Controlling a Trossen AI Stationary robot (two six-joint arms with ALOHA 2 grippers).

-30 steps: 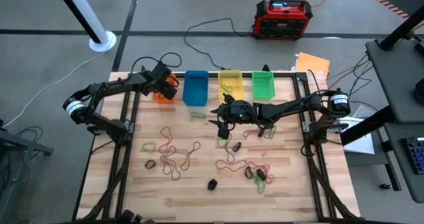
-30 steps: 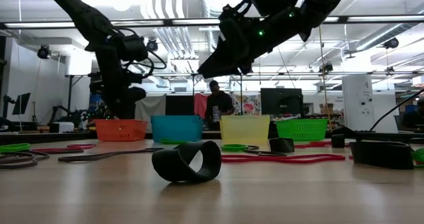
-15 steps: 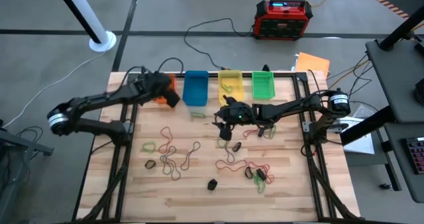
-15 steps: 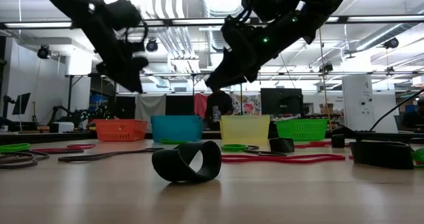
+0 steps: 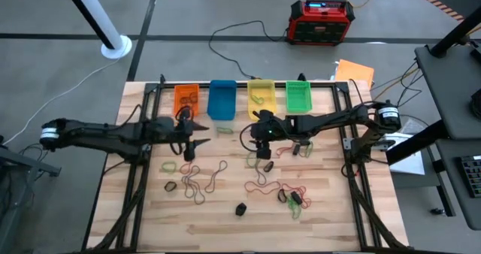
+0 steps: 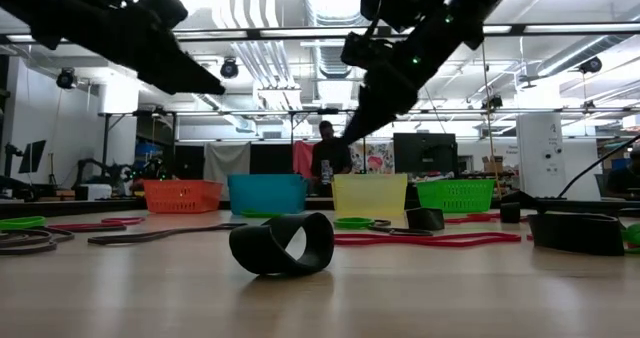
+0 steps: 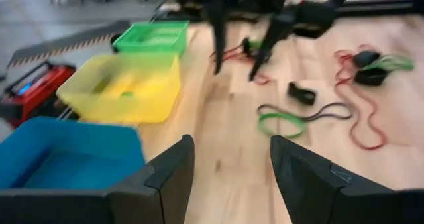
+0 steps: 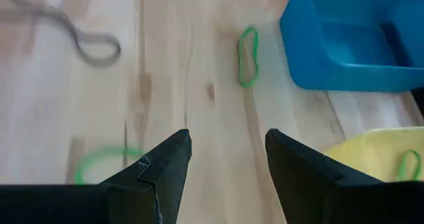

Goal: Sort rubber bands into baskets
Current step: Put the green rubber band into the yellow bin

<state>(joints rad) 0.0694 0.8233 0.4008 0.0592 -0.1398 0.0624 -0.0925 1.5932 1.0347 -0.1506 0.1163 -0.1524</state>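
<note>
Beside the blue basket [image 5: 222,101], on bare wood just in front of it: one small green rubber band [image 5: 225,130], flat, loose, touching nothing. Clear from the right wrist too [image 8: 248,47]: a narrow loop, long axis roughly along that camera's line of sight, one long side toward the basket's near wall.

From above, placed between the two grippers: right gripper [image 5: 259,139] off to one side, left gripper [image 5: 197,132] off to the other, about equally near. Hard to call either arm closer.

Left gripper raised above the wood, with a red loop [image 5: 188,155] and other scattered rubber bands [image 5: 197,180] just off its tips toward the table's front edge. Right gripper tilted down, a short black band [image 5: 267,165] near its tips on the front side.

Both pairs of fingers part open and empty: left pair [image 7: 167,177] with only wood between, right pair [image 8: 159,174] the same.

Probably a reach for the right arm, given the loop straight ahead in its own camera: forward first, then down, fingers set across the loop's short width, not along its length.

Another green band already lying in the yellow basket [image 5: 251,104], next to the blue one, so likely the same home for this one. Green basket [image 5: 298,96] and orange basket [image 5: 186,100] at the two ends of the row.
</note>
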